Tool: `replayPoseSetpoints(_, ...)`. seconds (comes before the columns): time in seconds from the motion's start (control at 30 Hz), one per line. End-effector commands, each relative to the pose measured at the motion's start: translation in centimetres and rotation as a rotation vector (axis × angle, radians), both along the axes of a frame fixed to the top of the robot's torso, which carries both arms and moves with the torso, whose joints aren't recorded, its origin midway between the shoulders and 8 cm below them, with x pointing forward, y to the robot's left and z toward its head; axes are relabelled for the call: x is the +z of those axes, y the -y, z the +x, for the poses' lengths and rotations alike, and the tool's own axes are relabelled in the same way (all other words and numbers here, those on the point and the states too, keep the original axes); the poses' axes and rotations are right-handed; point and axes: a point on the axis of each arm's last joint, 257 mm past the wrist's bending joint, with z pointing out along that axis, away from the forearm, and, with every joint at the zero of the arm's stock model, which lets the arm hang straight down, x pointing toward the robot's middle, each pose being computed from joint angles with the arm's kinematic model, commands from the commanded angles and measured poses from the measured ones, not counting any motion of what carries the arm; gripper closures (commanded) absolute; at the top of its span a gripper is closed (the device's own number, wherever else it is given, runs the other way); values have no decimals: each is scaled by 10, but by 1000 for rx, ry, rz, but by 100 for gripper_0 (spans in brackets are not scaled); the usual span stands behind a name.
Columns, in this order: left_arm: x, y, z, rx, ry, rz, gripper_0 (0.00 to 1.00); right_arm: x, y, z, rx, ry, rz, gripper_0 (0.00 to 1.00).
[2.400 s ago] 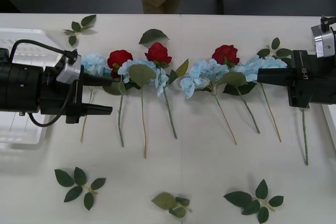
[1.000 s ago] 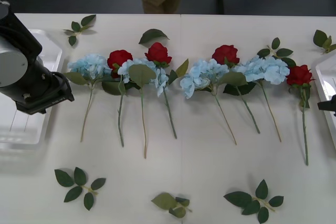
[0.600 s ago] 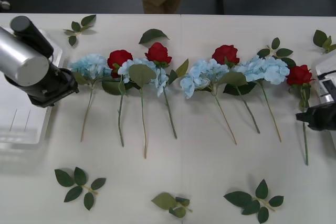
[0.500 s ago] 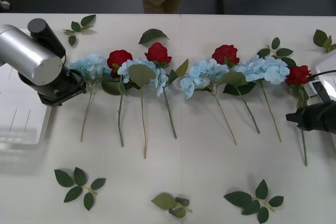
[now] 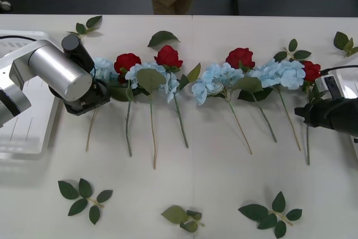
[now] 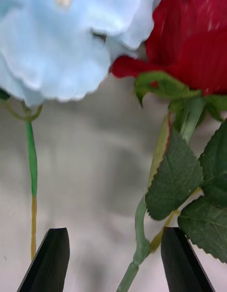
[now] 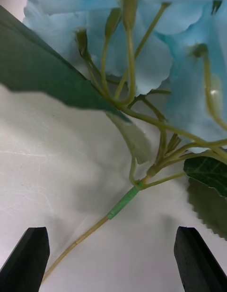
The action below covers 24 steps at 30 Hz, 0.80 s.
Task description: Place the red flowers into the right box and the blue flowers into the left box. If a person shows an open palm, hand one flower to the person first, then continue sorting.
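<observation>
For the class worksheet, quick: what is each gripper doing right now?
Left gripper: open, over the stem of the leftmost blue flower, holding nothing.
Right gripper: open, straddling the stem of the rightmost red flower, not yet closed on it.

No legible text, label, brand, number or sign appears on the flowers, boxes, table or arms in any of the three views; a marking may lie on an arm housing, though none can be read.

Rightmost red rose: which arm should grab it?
Right. The right gripper is open with the rose's stem between its fingers; the left gripper is open at the far-left blue flower.
</observation>
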Motion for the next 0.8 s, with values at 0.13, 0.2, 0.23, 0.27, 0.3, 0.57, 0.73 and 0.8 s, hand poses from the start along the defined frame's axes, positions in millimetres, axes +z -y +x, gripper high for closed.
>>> replayPoseSetpoints(0.13,11,7,14,-23,45,42,24,31,-2,24,-31,67,34,44)
replayPoseSetpoints(0.2,9,4,14,-23,46,50,24,35,-1,24,-37,65,49,44)
replayPoseSetpoints(0.23,7,0,13,-23,48,63,24,37,-1,25,-39,67,55,44)
replayPoseSetpoints(0.27,6,-1,13,-24,50,68,24,40,2,26,-44,73,56,44)
replayPoseSetpoints(0.3,5,-2,12,-25,50,71,24,41,1,27,-46,75,59,44)
replayPoseSetpoints(0.57,-6,-12,7,-23,47,94,24,49,11,39,-87,94,26,44)
replayPoseSetpoints(0.73,-15,-17,5,-28,57,102,24,38,12,40,-110,85,-10,43)
replayPoseSetpoints(0.8,-19,-19,4,-32,62,107,23,31,10,40,-112,78,-24,44)
